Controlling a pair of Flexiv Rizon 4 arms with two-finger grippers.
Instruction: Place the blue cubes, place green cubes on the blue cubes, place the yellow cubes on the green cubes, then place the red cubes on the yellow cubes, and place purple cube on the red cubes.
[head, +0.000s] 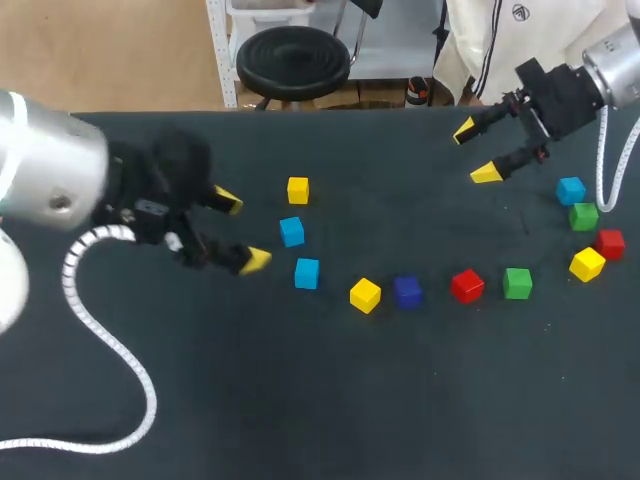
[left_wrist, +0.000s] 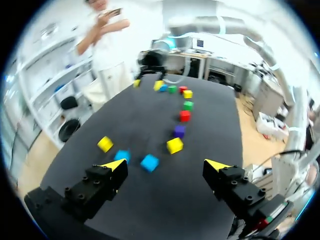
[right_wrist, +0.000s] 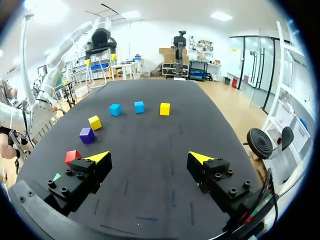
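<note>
Blue cubes (head: 291, 231): two lie close together on the dark table (head: 330, 400), just ahead of the left gripper (head: 242, 231). A third blue cube (head: 571, 190) sits at the far right, just beside a green cube (head: 583, 216).
Handling: probably light, rigid blocks with flat, smooth faces. Nothing looks fragile, but a corner-wise pinch could let one twist out.
Where to grip: on two opposite side faces, with the fingers squared to the cube. The near pair stand slightly turned, so the wrist would need to match.
Left gripper: spread wide, holding nothing.
Right gripper (head: 476, 152): fingers apart and empty, over the table's far right part, near the third blue cube.
Head and left wrist views only: the right-hand cluster — blue, green, a red cube (head: 610, 243) and a yellow cube (head: 587, 264) — does not show in the right wrist view.
Left wrist view: the whole trail of cubes runs away from its fingers, with the purple cube (left_wrist: 179, 131) midway.
Right wrist view: the blue pair lies far ahead, well apart from its fingers.
</note>
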